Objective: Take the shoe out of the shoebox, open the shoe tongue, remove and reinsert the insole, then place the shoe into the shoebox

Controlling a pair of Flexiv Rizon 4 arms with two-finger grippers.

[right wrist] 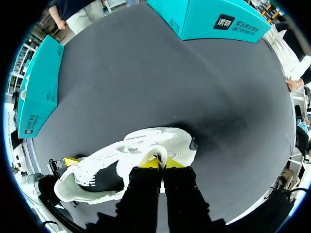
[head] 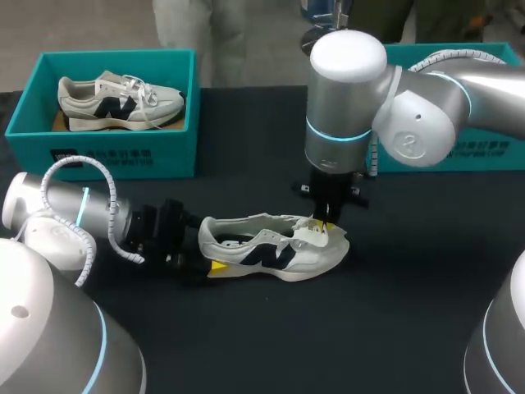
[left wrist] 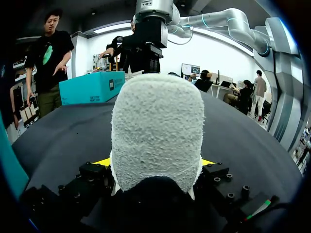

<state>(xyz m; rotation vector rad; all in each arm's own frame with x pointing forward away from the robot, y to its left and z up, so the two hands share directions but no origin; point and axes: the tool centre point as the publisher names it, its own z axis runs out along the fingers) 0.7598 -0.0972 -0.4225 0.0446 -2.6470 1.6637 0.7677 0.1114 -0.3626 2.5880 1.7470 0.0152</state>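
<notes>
left fingers (head: 217,268) grip shoe (head: 279,250) heel, right fingers (right wrist: 149,164) pinch tongue (head: 314,235); shoebox (head: 107,152) holds 1 sneaker (head: 119,100).

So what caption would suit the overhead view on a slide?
Left end effector clamps the heel of the shoe on the table while the right end effector pinches its tongue.

The middle of the table (head: 394,328) is taken up by the shoe (head: 275,250), flanked at the heel by the left gripper (head: 215,267) and at the tongue by the right gripper (head: 326,226). The back is blocked by the left shoebox (head: 102,152) and the right shoebox (head: 476,154); open room is left in front.
</notes>
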